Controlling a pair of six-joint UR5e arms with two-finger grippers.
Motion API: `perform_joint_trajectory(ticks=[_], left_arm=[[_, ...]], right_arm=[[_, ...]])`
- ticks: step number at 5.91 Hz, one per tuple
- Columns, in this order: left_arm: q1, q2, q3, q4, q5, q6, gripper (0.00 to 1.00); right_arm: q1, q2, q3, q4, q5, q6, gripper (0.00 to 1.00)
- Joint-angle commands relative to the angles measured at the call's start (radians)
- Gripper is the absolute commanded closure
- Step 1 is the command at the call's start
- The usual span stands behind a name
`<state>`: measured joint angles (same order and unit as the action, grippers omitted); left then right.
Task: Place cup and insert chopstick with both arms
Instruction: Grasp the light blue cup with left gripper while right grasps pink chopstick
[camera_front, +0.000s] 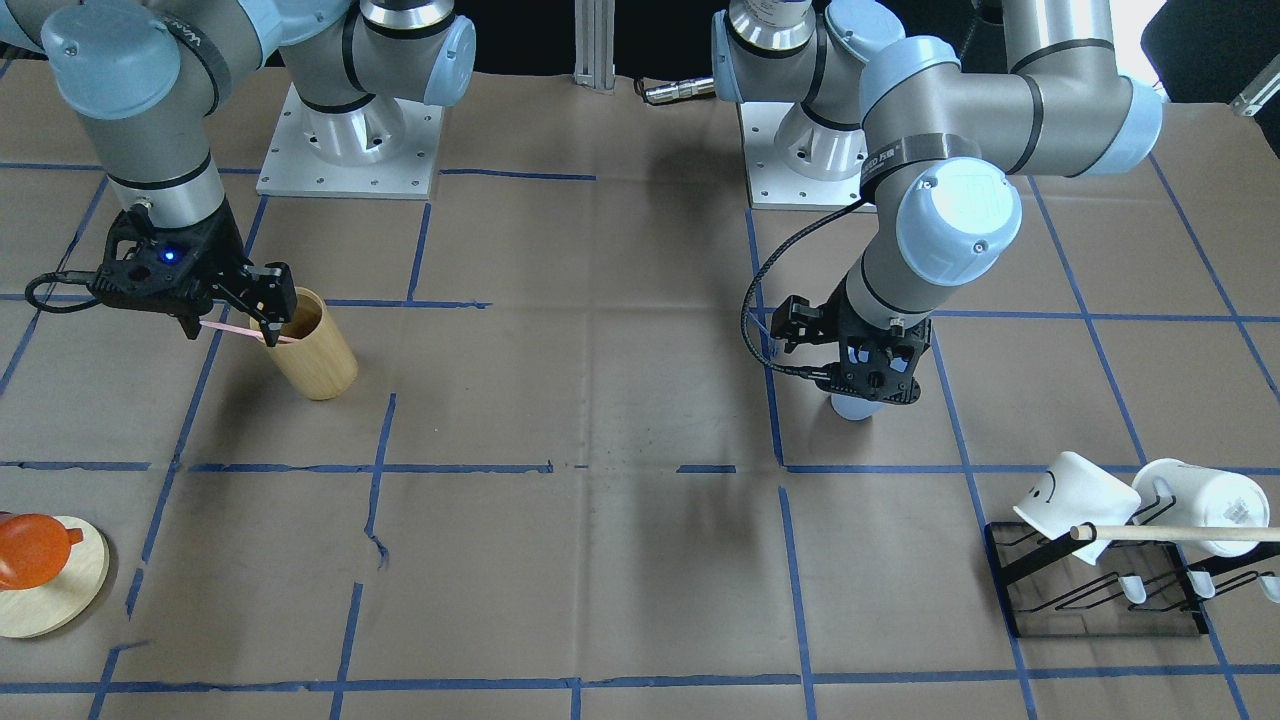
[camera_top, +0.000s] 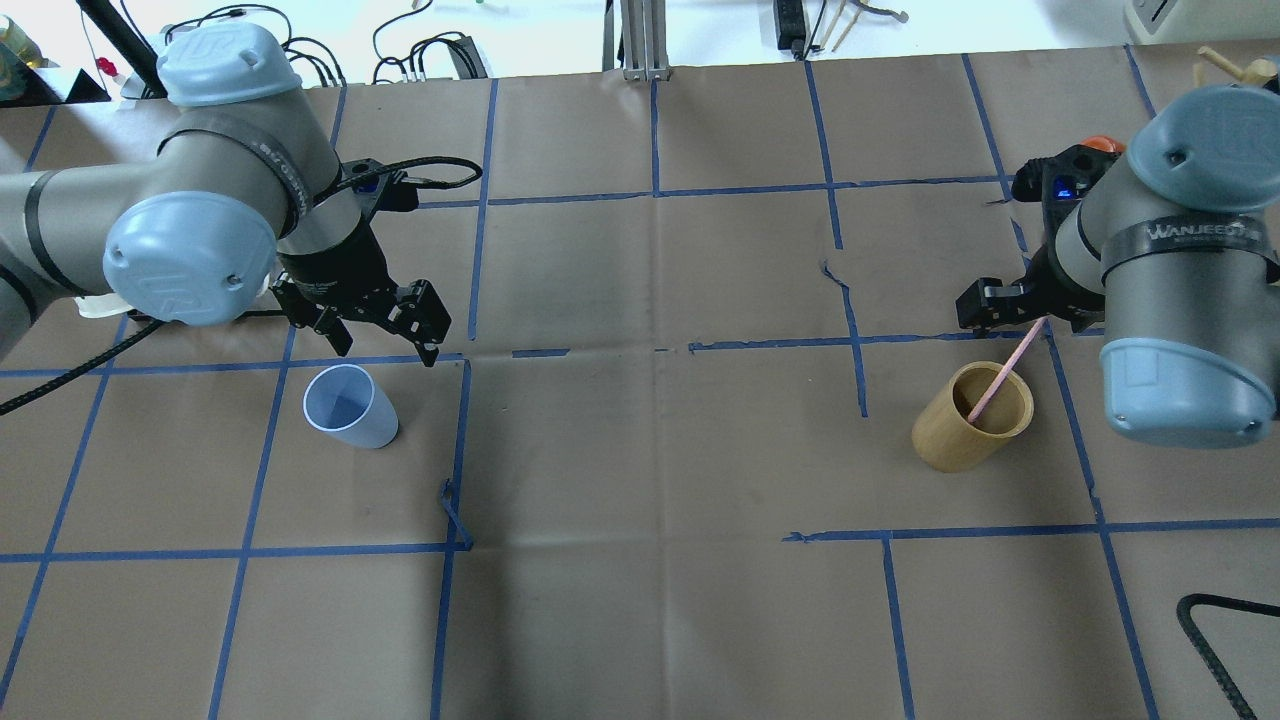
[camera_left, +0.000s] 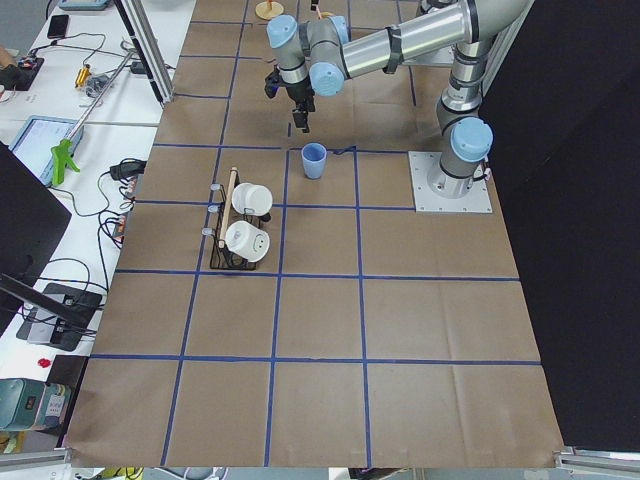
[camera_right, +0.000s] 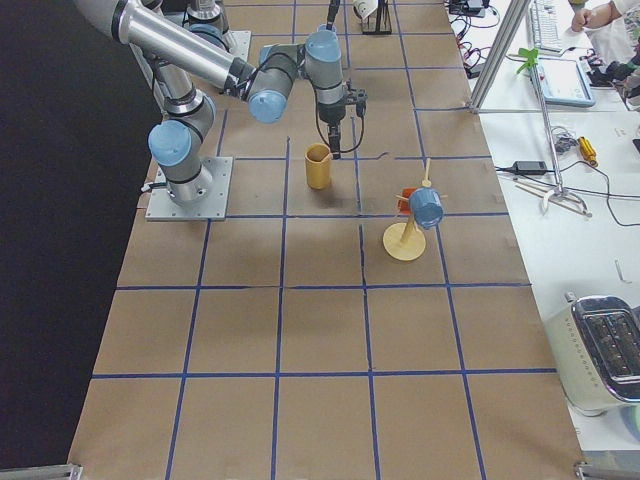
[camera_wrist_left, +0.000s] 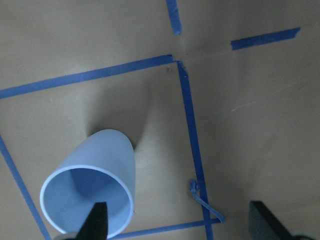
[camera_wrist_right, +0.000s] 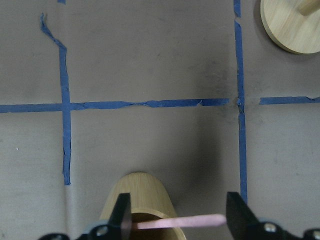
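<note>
On the table (camera_top: 650, 450), the bamboo cup (camera_top: 960, 440) stands upright just below the right claw (camera_wrist_right: 180, 212). The blue cup (camera_top: 350, 405) stands mouth up under the left claw (camera_wrist_left: 181, 225). Both claws are spread wide, gripping nothing. The pink chopstick (camera_top: 1005, 375) leans, lower end in the bamboo cup, upper end between the right claw's fingers.

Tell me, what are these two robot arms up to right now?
The left claw hangs open just above a light blue cup standing upright on the table. On the other side, a pink chopstick leans inside a bamboo cup, its upper end between the spread tips of the right claw. Neither thing looks gripped.
</note>
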<state>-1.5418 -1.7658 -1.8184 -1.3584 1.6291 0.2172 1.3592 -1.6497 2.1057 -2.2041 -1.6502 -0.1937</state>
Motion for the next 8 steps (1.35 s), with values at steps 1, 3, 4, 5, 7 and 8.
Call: perform_joint_trajectory(ticks=[1,3,4,5,7,8], left_arm=[[0.003,-0.006,-0.088,0.048,0.035,-0.006,0.01],[0.006,-0.009,-0.105,0.041,0.038,-0.005,0.04],[0.005,-0.018,-0.107,0.038,0.040,0.002,0.17],[0.005,-0.021,-0.107,0.041,0.076,0.004,0.43],[0.005,-0.023,-0.095,0.045,0.115,0.005,0.90],[0.005,-0.018,-0.090,0.047,0.117,0.005,1.00]], right_arm=[[0.000,-0.012,0.000,0.001,-0.002,-0.001,0.82],[0.000,-0.025,-0.013,0.009,-0.005,0.000,0.92],[0.003,-0.036,-0.035,0.015,-0.003,0.000,0.92],[0.009,-0.036,-0.097,0.085,0.000,0.002,0.92],[0.017,-0.026,-0.289,0.290,0.001,0.013,0.92],[0.017,-0.022,-0.315,0.317,0.003,0.013,0.92]])
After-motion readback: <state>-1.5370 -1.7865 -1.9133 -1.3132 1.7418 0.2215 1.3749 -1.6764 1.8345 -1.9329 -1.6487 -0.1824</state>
